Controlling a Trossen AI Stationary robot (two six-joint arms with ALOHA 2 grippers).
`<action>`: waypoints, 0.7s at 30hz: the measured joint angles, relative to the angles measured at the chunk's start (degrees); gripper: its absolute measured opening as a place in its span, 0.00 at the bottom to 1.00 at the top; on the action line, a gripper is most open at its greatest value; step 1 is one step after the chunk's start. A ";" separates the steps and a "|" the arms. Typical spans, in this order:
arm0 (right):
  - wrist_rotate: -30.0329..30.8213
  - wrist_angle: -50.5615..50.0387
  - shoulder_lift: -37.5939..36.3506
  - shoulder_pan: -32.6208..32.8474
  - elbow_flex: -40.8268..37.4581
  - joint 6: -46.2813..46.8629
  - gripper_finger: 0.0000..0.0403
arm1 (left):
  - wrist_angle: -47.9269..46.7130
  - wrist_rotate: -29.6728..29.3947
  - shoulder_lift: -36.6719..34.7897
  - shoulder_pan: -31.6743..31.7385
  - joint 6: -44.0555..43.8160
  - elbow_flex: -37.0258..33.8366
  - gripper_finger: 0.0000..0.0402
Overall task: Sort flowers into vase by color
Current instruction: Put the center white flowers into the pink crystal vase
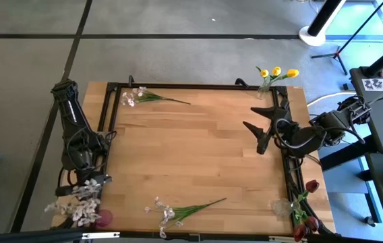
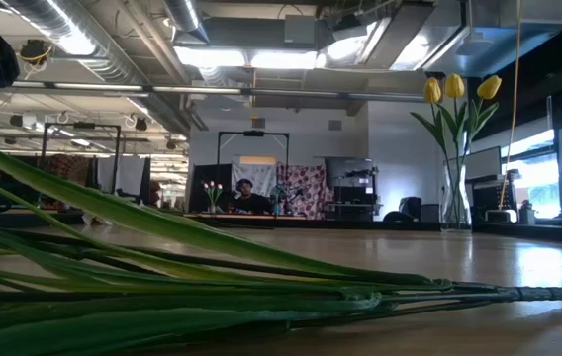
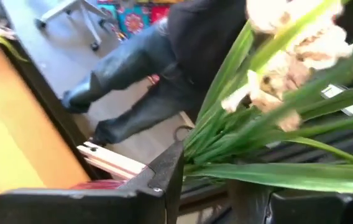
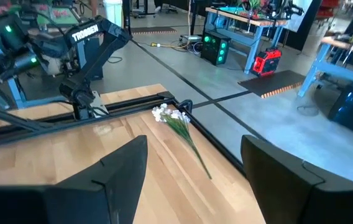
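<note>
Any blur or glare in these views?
Left wrist view: white blossom spray and leaves smeared, too close to focus. Low view: foreground stems soft, ceiling lights blown out. High view: bluish glare on the floor beside the yellow tulips. Right wrist view: sharp.

yellow tulips (image 1: 276, 71) upright in far-right vase | white sprays (image 1: 178, 214) flat on table

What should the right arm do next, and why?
Probably reach the right gripper across to the loose spray lying near the table's top-left corner in the high view. Its jaws are open and empty, and it already faces that spray. The left gripper looks occupied, gripping another spray at the bottom-left corner.
</note>
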 joint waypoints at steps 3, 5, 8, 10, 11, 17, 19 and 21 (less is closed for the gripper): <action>-0.04 -0.04 0.00 0.02 0.00 -1.96 0.64 | -1.13 -0.72 0.13 0.00 -1.72 0.00 0.26; -0.73 -0.03 0.00 0.00 0.00 -3.27 0.64 | -1.19 -0.76 0.11 0.00 -4.41 0.00 0.26; -1.07 -0.01 0.00 0.01 0.00 -4.48 0.64 | -1.16 -0.63 0.04 0.00 -8.21 0.00 0.26; -1.09 0.25 0.00 0.02 0.00 -5.36 0.64 | -1.18 0.66 0.02 0.00 -10.65 0.00 0.26; -1.20 0.33 0.00 0.02 0.00 -5.48 0.64 | -1.20 1.52 0.02 0.00 -12.04 0.00 0.26; -7.12 0.29 0.45 0.02 0.00 -6.98 0.64 | -4.01 2.76 -0.77 0.48 -24.19 0.00 0.26; -8.54 0.41 1.07 0.02 0.00 -8.16 0.64 | -3.98 2.01 -1.10 0.80 -27.16 0.00 0.26; -9.14 0.41 1.60 0.02 0.00 -8.63 0.64 | -4.09 1.89 -1.37 1.12 -30.30 0.03 0.26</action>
